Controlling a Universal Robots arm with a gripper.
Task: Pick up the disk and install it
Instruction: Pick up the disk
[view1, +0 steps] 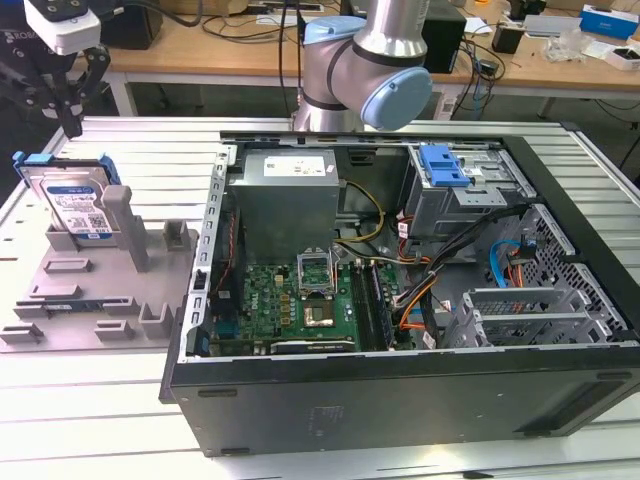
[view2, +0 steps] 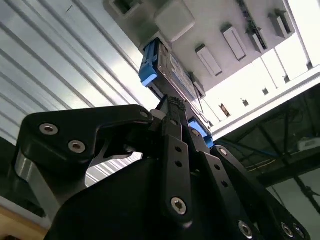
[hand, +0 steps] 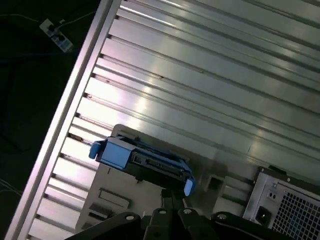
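Open space above disk (view1: 70, 200), grey post (view1: 122, 220) beside it, cables (view1: 418, 297) crowding case (view1: 400, 405)

A silver disk (view1: 70, 205) with white-and-blue label and bright blue rails on a grey fixture (view1: 60, 297); black gripper (view1: 73, 122), ribbed silver table (view1: 150, 140), green motherboard (view1: 285, 300) in black case (view1: 400, 400)

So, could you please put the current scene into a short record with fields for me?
disk: propped on edge in the grey fixture, at the exterior view's left
gripper: just above the disk's top edge; contact unclear
computer case: open, on its side beside the fixture
power supply: mounted inside the case
installation: not yet done; disk sits outside the case
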